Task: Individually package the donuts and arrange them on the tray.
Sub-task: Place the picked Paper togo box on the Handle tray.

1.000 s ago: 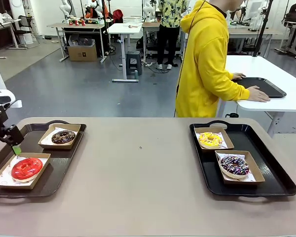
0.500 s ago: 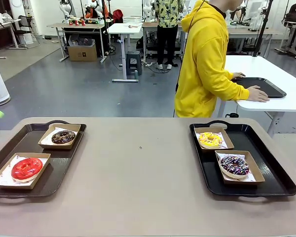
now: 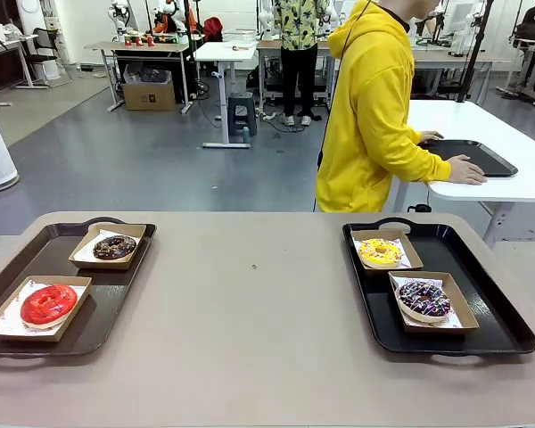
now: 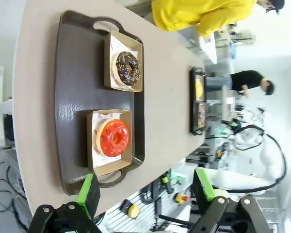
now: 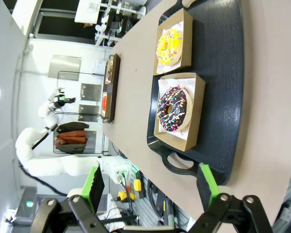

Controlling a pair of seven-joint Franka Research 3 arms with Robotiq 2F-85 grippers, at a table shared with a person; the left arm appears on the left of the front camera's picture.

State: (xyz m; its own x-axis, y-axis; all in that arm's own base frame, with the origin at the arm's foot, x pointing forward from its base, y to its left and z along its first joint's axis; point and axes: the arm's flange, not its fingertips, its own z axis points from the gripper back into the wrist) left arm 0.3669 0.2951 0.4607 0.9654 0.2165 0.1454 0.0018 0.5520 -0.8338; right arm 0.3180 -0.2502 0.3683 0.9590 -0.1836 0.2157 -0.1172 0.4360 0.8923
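Note:
On the left black tray (image 3: 116, 294) a red donut (image 3: 47, 304) and a dark chocolate donut (image 3: 115, 247) each lie in a paper-lined brown box. The right black tray (image 3: 499, 312) holds a yellow donut (image 3: 380, 252) and a sprinkled chocolate donut (image 3: 424, 299), also boxed. My left gripper (image 4: 145, 187) hangs open off to the side of the left tray (image 4: 72, 97), looking across at the red donut (image 4: 112, 137) and the chocolate donut (image 4: 126, 69). My right gripper (image 5: 150, 183) is open too, off to the side of the right tray (image 5: 223, 73), looking across at the sprinkled donut (image 5: 173, 109) and the yellow donut (image 5: 169, 45).
A person in a yellow hoodie (image 3: 370, 116) stands beyond the far edge, both hands at a black tray (image 3: 477, 156) on a separate white table. The tan tabletop (image 3: 250, 312) between the two trays is bare.
My left gripper, which hung over the left tray's near corner a second ago, has pulled away to the left and out of the front view. The donuts and trays have not moved.

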